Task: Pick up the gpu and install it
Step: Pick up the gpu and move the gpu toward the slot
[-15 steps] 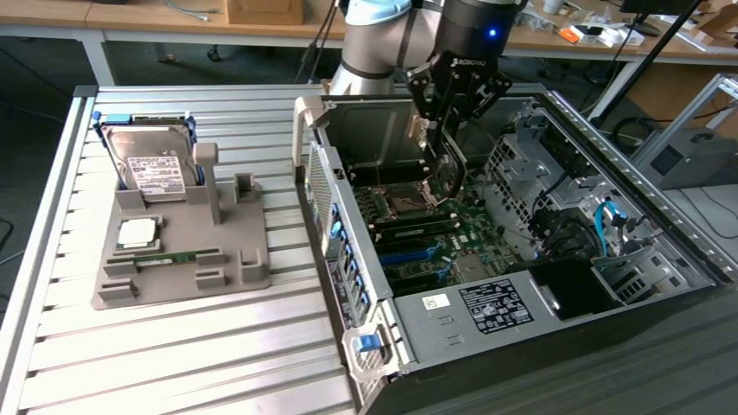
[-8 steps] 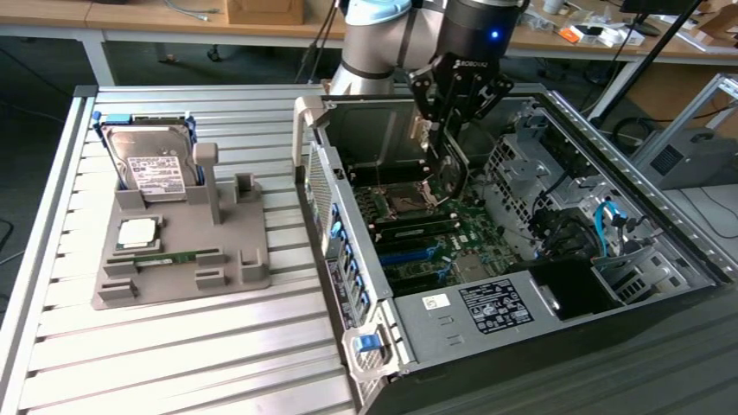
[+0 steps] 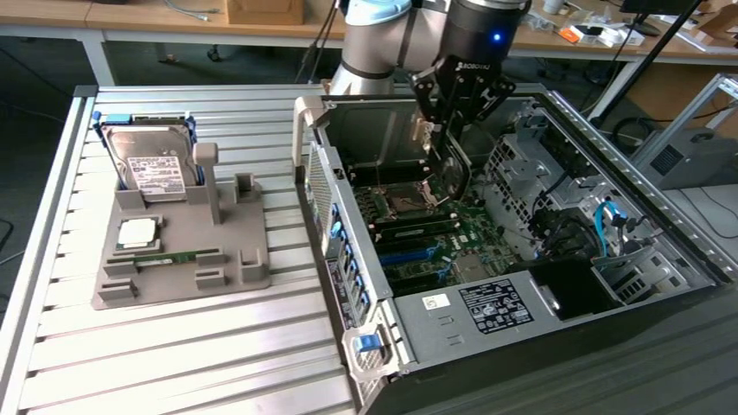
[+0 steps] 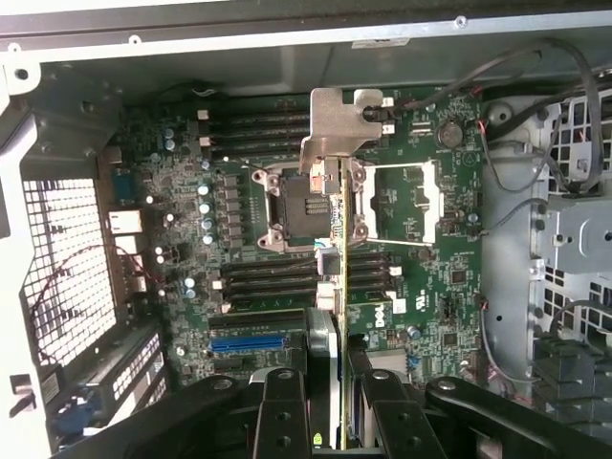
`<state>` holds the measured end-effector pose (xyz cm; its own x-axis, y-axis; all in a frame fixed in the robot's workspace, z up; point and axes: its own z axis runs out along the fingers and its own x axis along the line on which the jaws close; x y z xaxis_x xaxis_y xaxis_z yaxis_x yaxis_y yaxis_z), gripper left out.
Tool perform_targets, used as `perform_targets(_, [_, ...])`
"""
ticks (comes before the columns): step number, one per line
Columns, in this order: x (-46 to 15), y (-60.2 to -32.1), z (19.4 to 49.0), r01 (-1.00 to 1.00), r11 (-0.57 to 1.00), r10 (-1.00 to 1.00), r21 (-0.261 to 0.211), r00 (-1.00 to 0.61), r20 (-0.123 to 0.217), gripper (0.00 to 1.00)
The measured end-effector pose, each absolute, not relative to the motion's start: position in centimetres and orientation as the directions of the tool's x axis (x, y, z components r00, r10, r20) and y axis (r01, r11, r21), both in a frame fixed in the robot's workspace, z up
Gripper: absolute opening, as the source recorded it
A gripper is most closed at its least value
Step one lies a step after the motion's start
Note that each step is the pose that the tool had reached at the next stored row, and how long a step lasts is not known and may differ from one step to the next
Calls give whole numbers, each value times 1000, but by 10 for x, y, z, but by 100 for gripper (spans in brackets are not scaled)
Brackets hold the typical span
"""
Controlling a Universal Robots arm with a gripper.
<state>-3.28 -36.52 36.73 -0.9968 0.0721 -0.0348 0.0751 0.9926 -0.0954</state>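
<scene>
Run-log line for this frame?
end effector: shut on thin dark gpu card with silver bracket | card: edge-on over green motherboard | where: inside open grey computer case

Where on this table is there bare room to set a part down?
Bare table slats lie between the grey holder and the table's near edge, at the exterior view's left. The computer case is crowded: fingers hold the gpu over the motherboard.
</scene>
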Motion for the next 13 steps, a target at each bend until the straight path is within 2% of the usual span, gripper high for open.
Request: perform_targets(13, [-26, -365, 363, 75, 992, 72, -101, -997, -35, 27])
